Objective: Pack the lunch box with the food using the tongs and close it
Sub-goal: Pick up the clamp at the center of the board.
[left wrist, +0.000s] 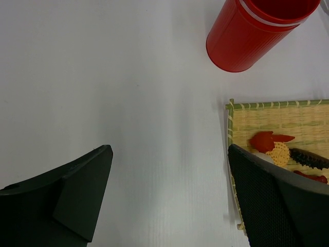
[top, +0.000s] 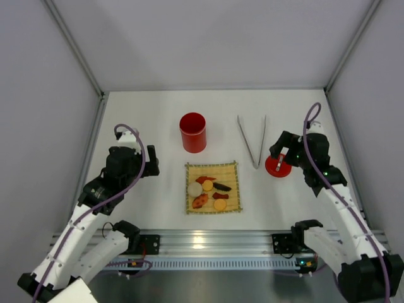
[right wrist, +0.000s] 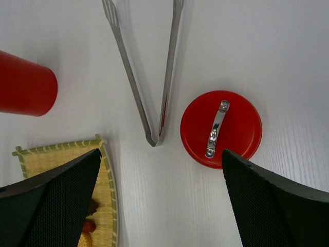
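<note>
tongs (right wrist: 165,92) beside lid (right wrist: 239,123), lunch box (top: 193,136) apart

Open tool (left wrist: 169,198) above table, beside mat (left wrist: 288,116).

A square bamboo mat (top: 222,170) lies flat on the white table (top: 145,113).

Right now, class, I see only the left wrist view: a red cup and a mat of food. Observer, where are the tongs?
Observer: The tongs lie right of the cup, off the mat.
Operator: And the lid?
Observer: The lid lies flat just right of the tongs' joined end, handle up.
Operator: Is the right gripper busy?
Observer: No, the right gripper is open above the lid, holding nothing.
</note>
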Controlling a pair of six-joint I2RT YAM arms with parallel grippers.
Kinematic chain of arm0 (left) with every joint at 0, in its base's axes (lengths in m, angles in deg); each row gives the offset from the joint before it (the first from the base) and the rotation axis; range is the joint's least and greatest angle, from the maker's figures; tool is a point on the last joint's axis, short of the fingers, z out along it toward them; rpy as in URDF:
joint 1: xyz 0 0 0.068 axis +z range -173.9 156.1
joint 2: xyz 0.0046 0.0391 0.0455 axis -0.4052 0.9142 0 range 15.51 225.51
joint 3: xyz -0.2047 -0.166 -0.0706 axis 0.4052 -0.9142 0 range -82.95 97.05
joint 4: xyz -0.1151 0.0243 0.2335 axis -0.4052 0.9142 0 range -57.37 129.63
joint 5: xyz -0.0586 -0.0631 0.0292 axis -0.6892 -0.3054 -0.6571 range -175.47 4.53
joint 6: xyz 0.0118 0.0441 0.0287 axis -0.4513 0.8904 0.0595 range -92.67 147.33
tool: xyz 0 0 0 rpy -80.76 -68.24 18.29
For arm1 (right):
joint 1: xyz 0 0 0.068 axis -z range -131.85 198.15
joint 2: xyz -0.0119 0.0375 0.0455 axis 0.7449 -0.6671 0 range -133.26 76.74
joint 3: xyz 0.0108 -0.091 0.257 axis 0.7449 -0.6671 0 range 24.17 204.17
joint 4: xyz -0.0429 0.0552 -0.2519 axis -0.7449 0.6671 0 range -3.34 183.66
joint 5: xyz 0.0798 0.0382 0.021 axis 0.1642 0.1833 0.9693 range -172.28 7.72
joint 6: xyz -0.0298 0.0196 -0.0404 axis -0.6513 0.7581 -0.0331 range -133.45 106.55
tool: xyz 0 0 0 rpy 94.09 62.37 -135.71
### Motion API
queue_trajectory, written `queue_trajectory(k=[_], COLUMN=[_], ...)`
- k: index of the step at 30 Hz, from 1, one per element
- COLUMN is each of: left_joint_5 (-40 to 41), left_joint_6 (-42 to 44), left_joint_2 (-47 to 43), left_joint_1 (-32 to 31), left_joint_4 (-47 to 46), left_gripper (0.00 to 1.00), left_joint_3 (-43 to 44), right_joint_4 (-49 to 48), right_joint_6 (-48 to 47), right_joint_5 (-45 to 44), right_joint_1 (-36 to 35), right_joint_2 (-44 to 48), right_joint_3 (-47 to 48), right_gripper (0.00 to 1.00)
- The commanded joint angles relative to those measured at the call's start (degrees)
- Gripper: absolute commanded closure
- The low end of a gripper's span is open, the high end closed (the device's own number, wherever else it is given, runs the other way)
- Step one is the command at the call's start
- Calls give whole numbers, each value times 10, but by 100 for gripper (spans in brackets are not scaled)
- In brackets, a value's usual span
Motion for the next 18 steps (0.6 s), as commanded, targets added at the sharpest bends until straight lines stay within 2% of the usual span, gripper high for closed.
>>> queue_trajectory(k=[1,5,18], left_joint_5=[-8,-16,-26], left_joint_6=[4,7,8], left_joint_2=[-5,-3,4], left_joint_1=[-1,-1,-1], left_joint_4=[-28,-31,-31], left_gripper=[1,1,1], left_joint_3=[-3,-3,-6], right_joint_4=[-33,-33,-59], right_joint_6=[-23,-25,-66], right_joint_5=[-35,-103,-122], right_joint_1=[-25,-67,-112], right_joint_2=[-61,-140,-342], right_joint_3=[44,83,197], right_gripper=[0,0,1])
